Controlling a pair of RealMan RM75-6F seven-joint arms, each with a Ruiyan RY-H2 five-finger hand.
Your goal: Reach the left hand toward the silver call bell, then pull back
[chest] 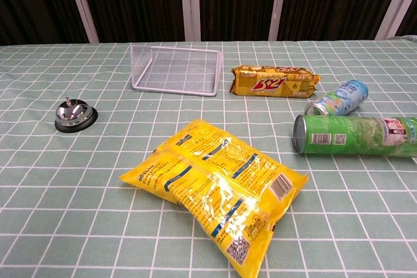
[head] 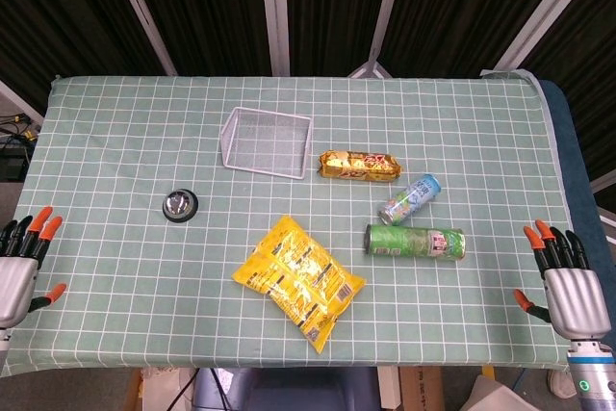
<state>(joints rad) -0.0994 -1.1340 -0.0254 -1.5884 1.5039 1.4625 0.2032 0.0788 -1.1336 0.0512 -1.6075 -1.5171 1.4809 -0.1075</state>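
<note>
Silver call bell on a black base: sitting upright on the green checked tablecloth toward the left side, well apart from both hands and from the other goods, untouched. Left hand: hovering at the near left corner of the table, just off the edge, fingers spread and holding nothing; showing in the head view only. Right hand: hovering at the near right edge, fingers likewise apart and holding nothing. White wire basket: standing behind the bell and to its right, near the table's middle. Gold biscuit packet: lying flat just right of the basket. Blue-and-white drink can: lying on its side, angled, in front of the biscuit packet. Green crisp tube: lying on its side just in front of the can. Yellow snack bag: lying flat near the front edge, between the bell and the tube.
</note>
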